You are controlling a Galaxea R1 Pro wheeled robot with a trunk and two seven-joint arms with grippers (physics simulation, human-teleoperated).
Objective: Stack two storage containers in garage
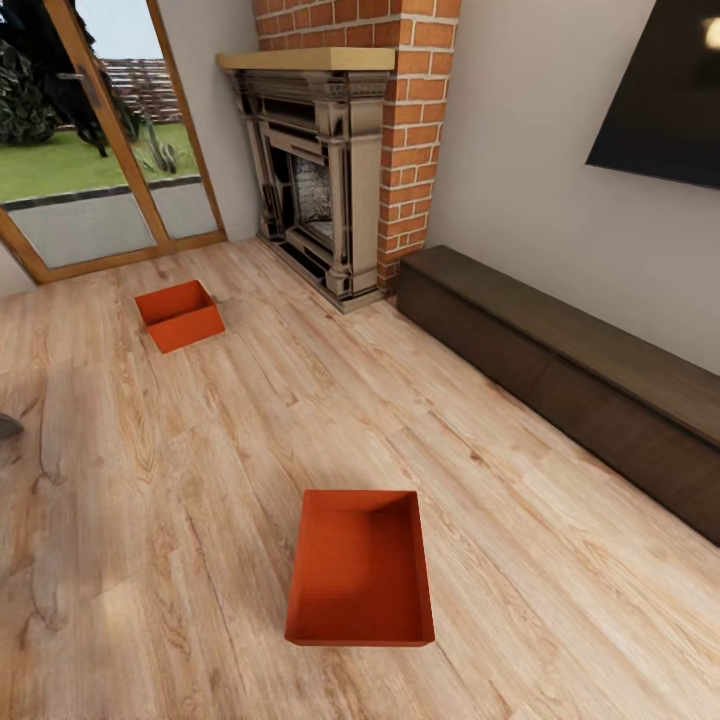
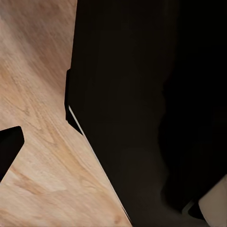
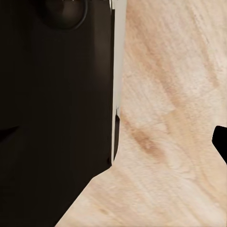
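Observation:
Two orange-red storage containers rest on the living room's light wood-plank floor. The near container (image 1: 360, 568) lies open-topped and empty, low in the head view and just right of centre. The far container (image 1: 180, 315) sits to the left, between the glass door and the fireplace, also empty. In the left wrist view, my left gripper (image 2: 113, 151) has a dark fingertip (image 2: 9, 151) at the picture's edge over bare planks. My right gripper (image 3: 113, 142) likewise has a fingertip (image 3: 221, 144) at the edge. Both stand open, holding nothing, beside the robot's dark body.
A brick fireplace (image 1: 330, 170) stands at the back. A long dark low cabinet (image 1: 570, 390) runs along the right wall under a wall TV (image 1: 665, 90). A glass patio door (image 1: 100, 140) is at the back left. Open plank floor surrounds both containers.

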